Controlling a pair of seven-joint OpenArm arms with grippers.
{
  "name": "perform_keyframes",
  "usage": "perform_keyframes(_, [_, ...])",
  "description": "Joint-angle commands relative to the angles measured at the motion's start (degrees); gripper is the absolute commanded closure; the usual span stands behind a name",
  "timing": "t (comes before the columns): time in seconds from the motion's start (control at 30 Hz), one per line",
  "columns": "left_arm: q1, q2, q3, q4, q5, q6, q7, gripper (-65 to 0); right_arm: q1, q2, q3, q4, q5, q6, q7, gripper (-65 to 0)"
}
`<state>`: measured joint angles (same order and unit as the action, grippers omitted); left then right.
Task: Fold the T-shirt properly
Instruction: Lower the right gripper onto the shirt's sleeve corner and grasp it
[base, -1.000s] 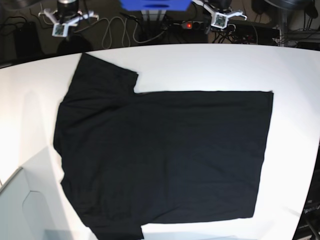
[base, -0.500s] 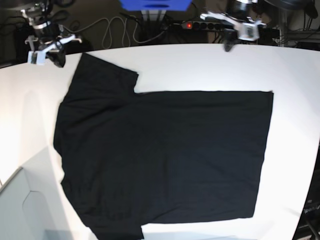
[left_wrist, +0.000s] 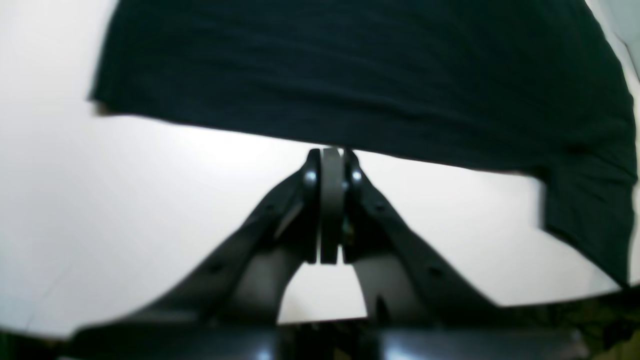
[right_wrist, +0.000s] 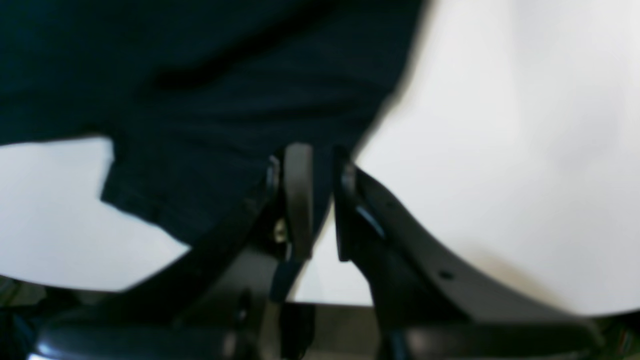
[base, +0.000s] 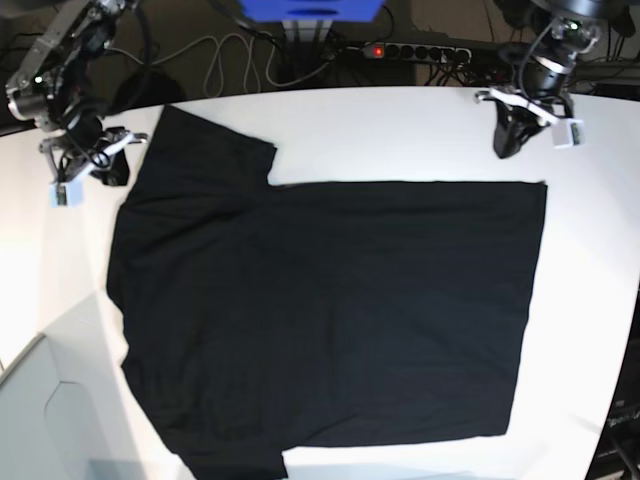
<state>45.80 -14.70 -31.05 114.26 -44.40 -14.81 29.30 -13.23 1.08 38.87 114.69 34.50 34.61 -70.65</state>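
On my white tabletop (base: 400, 130) the large plain black cloth T-shirt (base: 330, 310) lies flat; left pincer (left_wrist: 331, 165) pressed together, right pincer (right_wrist: 320, 170) slightly apart, both empty.

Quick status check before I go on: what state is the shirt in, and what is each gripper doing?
T-shirt: spread flat on the table, not yet folded, no gripper touching it.
Left gripper: shut, empty, over bare table just short of the shirt's edge.
Right gripper: open a small gap, empty, above the sleeve edge.
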Motion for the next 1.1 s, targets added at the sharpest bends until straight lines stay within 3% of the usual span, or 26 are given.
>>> perform_keyframes(0.0, [-0.5,0.1,-1.6,0.7,-0.6,-0.5,0.3,-0.7,2.1,0.9,0.8,0.6,1.9,2.4,-1.6,-10.6])
perform_keyframes(0.13, [-2.9,2.1,-5.0,0.0,-0.6,-0.5,5.4,-6.4,8.9,0.8,2.5,-2.7,3.5,3.8,-8.0,-13.7])
perform_keyframes(0.3, [-3.1,3.6,-7.4,-0.1,-0.6,-0.5,6.6,-15.8,10.6,0.7,4.3,-9.7,3.7,-1.6,-8.1,-14.0])
perform_keyframes(0.43, [-3.2,3.7,-7.6,-0.1,-0.5,-0.5,6.6,-19.4,12.1,1.2,4.2,-15.0,3.9,-1.1,-8.4,-15.4])
perform_keyframes(0.6, [-3.0,3.7,-7.6,-0.1,-0.5,-0.5,6.6,-22.4,14.6,4.2,3.2,-21.1,5.4,4.8,-9.3,-28.3])
perform_keyframes(0.73, [-2.9,3.7,-7.6,-0.3,-0.5,-0.5,6.5,-22.4,17.0,6.5,7.4,-29.6,9.9,5.4,-9.3,-35.0])
perform_keyframes(0.97, [-2.9,3.7,-7.6,-1.7,-0.5,-0.5,6.6,-22.4,21.7,15.0,13.7,-52.3,16.4,5.4,-9.3,-36.9])
perform_keyframes(1.07, [-3.0,3.7,-7.6,-1.7,-0.5,-0.5,6.6,-22.4,22.1,15.9,13.3,-53.0,16.6,5.4,-9.3,-36.6])
